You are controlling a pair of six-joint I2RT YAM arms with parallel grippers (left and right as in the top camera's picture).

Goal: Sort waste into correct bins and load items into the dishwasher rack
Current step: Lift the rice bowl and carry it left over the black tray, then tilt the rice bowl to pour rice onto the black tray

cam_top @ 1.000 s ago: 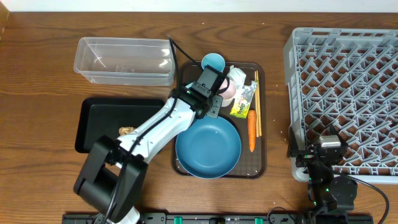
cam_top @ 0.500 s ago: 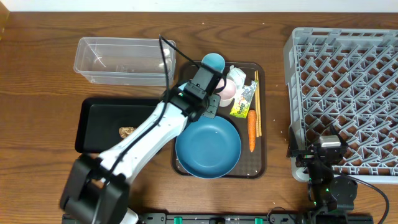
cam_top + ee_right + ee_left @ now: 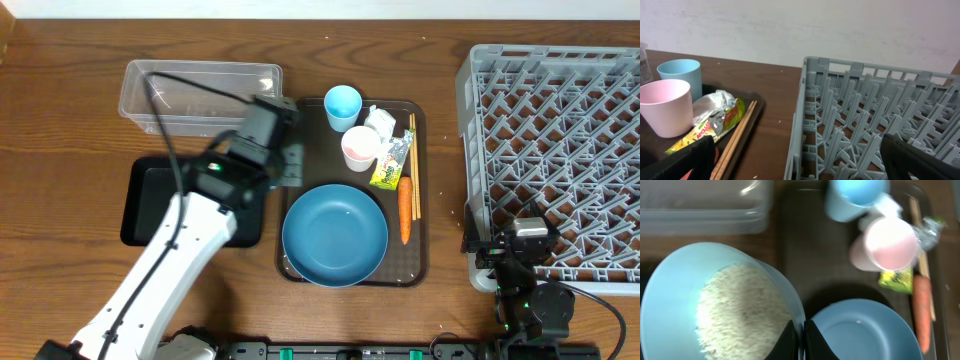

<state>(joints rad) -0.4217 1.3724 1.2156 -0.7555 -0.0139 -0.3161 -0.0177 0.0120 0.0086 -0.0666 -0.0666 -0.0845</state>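
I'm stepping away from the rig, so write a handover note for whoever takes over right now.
Left gripper: shut on the bowl rim, rice inside, beside the black tray and clear tub.
Right gripper: open, empty, by the rack.
On the brown tray: blue plate, light-blue cup, pink cup, chopsticks, wrapper, carrot, crumpled paper.
Done: nothing racked.
Left: dump rice, bin waste, rack dishes.

Two cups (image 3: 342, 103); one plate (image 3: 335, 235); one bowl (image 3: 665, 295); two bins (image 3: 170, 120)
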